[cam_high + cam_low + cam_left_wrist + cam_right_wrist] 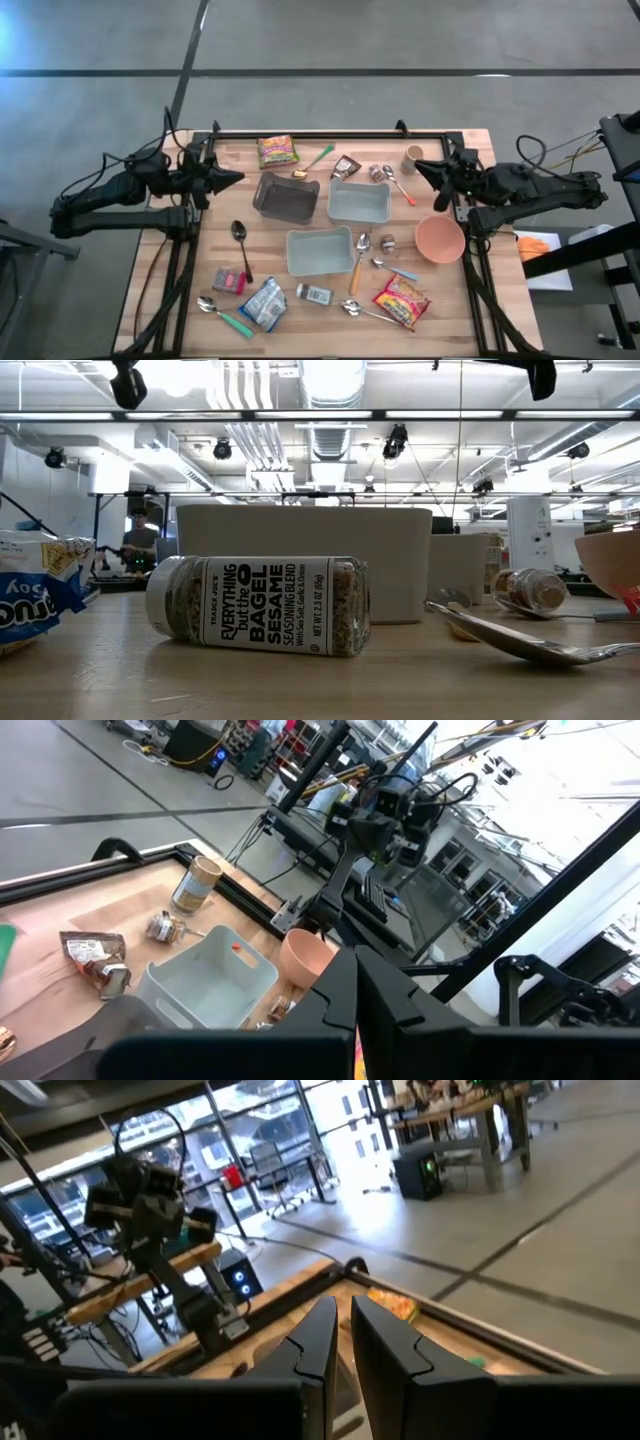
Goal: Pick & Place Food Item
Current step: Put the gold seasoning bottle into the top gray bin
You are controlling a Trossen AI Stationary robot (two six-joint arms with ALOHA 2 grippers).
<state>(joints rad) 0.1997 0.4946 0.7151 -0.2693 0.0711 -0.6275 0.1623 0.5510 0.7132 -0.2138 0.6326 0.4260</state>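
- Your table [300, 340]: a wooden top in a black frame, with everything below spread across it.
- Your left arm [120, 195]: it waits over the table's left edge; the left gripper [235, 178] points inward, jaws clenched on nothing.
- Your right arm [540, 185]: it waits over the right edge; the right gripper [420, 168] points inward, jaws all but shut, a thin slit between them, nothing held.
- Three bins: a dark grey bin [284, 197] left of centre, a pale bin [359, 202] beside it, and a second pale bin [320, 251] nearer the front.
- Pink bowl [440, 239]: near the right edge, in front of the right gripper.
- Food packets: a yellow packet [278, 151] at the back, a red-and-yellow packet [402, 301] front right, a blue-and-white bag [264, 304] front left, a small brown packet [345, 166] behind the pale bin, a small red packet [229, 280] at left. You cannot tell which is the task's item; all lie on the wood, none gripped.
- Seasoning jar [258, 605]: on its side at the front, just right of the blue-and-white bag.
- Lidded jar [412, 157]: upright at the back, close to the right gripper.
- Spoons: a black spoon [241, 246] left, a green-handled spoon [224, 314] front left, a wooden-handled spoon [359, 262] beside the front bin.
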